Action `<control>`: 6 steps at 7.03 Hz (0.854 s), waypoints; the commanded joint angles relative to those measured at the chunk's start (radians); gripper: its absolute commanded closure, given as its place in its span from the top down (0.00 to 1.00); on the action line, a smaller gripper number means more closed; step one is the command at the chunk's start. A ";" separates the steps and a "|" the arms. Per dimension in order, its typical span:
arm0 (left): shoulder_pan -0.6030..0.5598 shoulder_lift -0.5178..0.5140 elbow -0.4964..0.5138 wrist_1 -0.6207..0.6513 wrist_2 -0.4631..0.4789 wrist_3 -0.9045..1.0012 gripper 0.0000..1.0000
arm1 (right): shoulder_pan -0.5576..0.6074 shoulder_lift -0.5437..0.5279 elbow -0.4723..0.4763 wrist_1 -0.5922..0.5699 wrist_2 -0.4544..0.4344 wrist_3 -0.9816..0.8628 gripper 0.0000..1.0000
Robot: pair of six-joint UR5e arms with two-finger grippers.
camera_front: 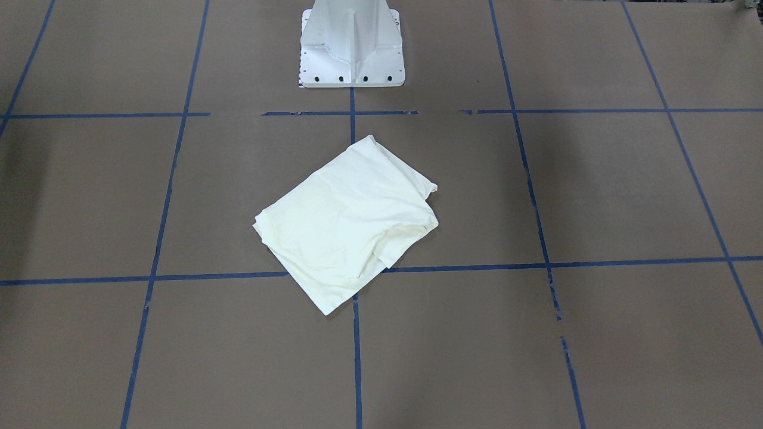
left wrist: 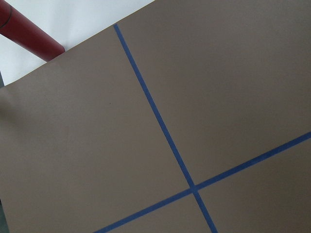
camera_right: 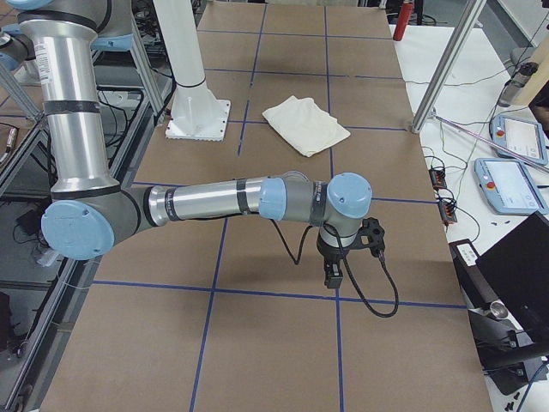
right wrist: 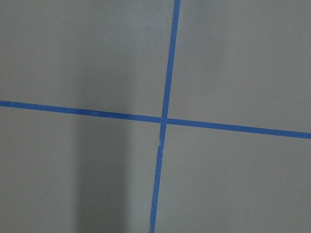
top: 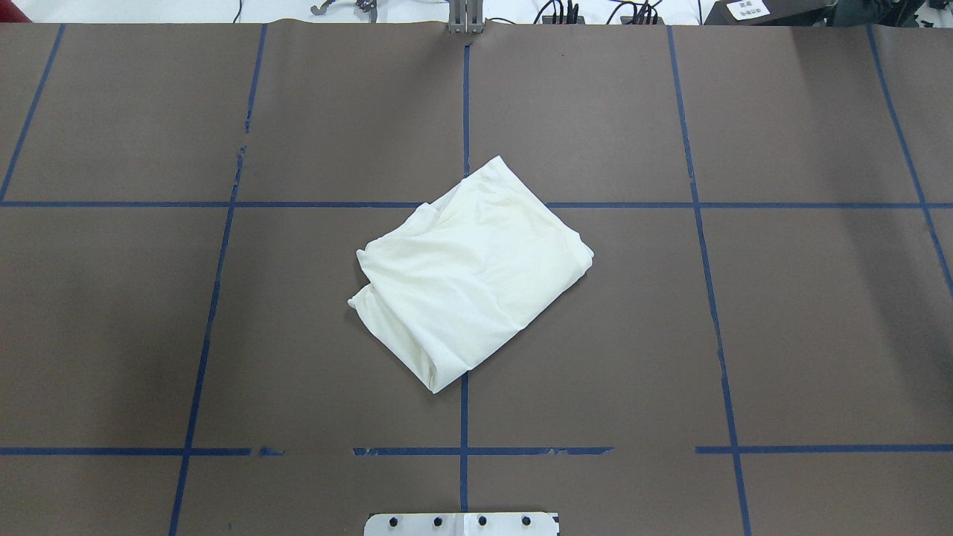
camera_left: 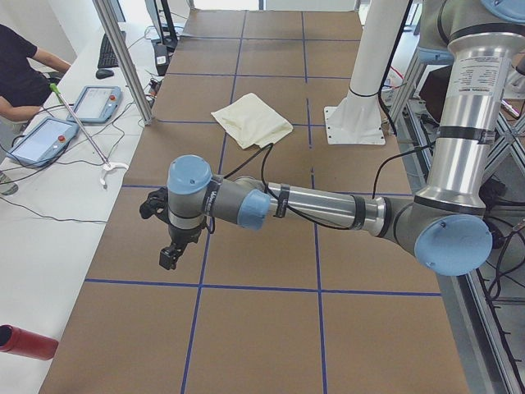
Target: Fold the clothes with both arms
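Looking down, we find the cream-white T-shirt (top: 473, 272) folded into a rough rectangle, plain side up, lying askew at the middle of the tabletop (top: 782, 335). The left gripper (camera_left: 171, 256) hangs over the tabletop's left end and the right gripper (camera_right: 332, 276) over its right end, each toward the operators' edge and well apart from the T-shirt. Whether their fingers are spread or pressed together, we cannot tell.
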 commanded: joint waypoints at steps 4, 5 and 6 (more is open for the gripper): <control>0.007 0.034 0.021 0.073 0.068 -0.171 1.00 | 0.005 -0.055 -0.004 0.016 -0.001 0.004 1.00; 0.021 0.036 0.019 0.073 0.048 -0.191 1.00 | 0.005 -0.055 -0.007 0.016 -0.003 0.017 1.00; 0.048 0.037 0.012 0.073 -0.015 -0.203 1.00 | 0.005 -0.052 -0.007 0.016 -0.001 0.062 1.00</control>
